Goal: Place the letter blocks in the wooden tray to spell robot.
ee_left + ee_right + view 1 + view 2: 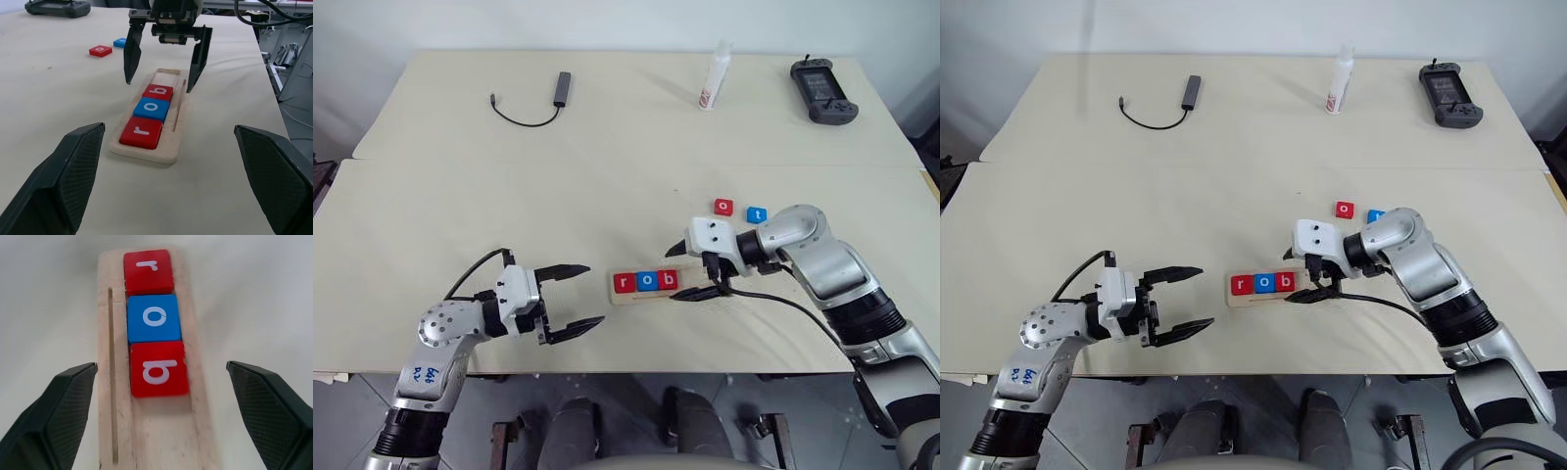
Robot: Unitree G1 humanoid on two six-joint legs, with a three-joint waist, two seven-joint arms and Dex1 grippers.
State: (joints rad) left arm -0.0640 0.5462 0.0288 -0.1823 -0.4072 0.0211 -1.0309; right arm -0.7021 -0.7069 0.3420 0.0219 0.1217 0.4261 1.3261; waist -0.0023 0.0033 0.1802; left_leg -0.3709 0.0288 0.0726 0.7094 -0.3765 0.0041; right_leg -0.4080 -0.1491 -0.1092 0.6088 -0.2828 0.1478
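wooden tray (628, 296): r, o, b seated | red o (723, 208), blue t (757, 213): loose beyond

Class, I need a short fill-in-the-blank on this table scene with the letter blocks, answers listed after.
1. The wooden tray holds ___ letter blocks.
2. The block between the r block and the b block is coloured ___.
3. Off the tray, the loose red block shows the letter ___.
4. The right hand above the tray is ___.

Answers: three; blue; o; open
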